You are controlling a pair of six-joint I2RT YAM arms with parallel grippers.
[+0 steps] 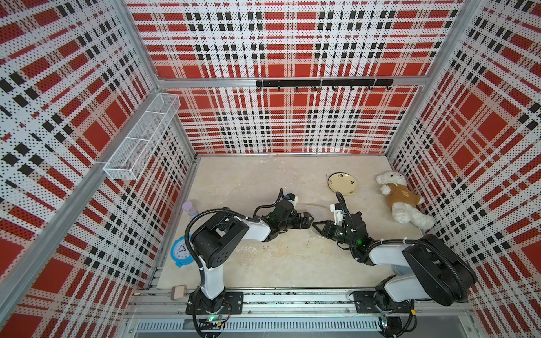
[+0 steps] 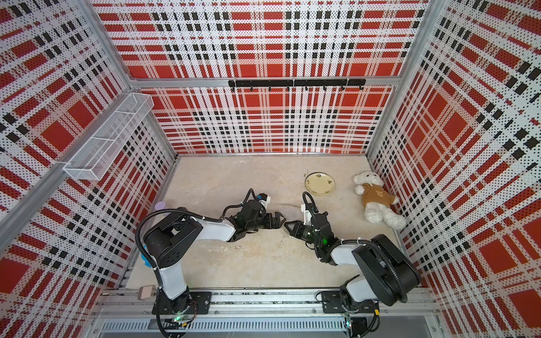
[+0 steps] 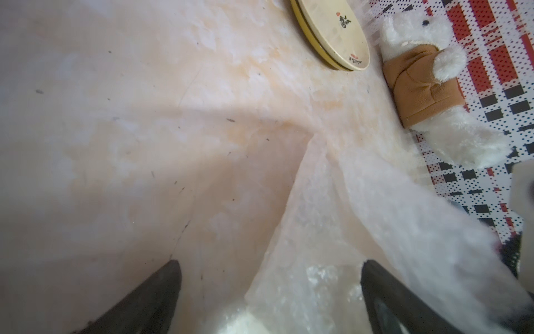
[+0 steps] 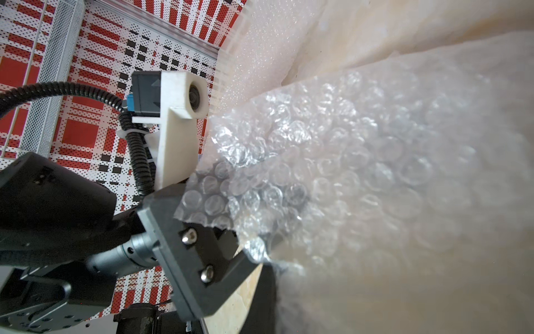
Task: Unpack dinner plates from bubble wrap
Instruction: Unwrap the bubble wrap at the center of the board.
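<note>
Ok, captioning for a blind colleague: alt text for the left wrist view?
The open left hand frames a ridge of bubble wrap on a pale table. Beyond lie a cream dinner plate and a white teddy bear in a brown top.

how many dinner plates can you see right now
1: a bare plate toward the back right, beside the teddy bear. Others may be hidden under bubble wrap.

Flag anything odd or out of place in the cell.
Nothing broken or spilled. Strays: a teddy bear sprawled by the right wall beside the plate, and a blue clock lying flat at the table's left edge, partly hidden by the left arm. Bubble wrap is bunched in the right claw.
</note>
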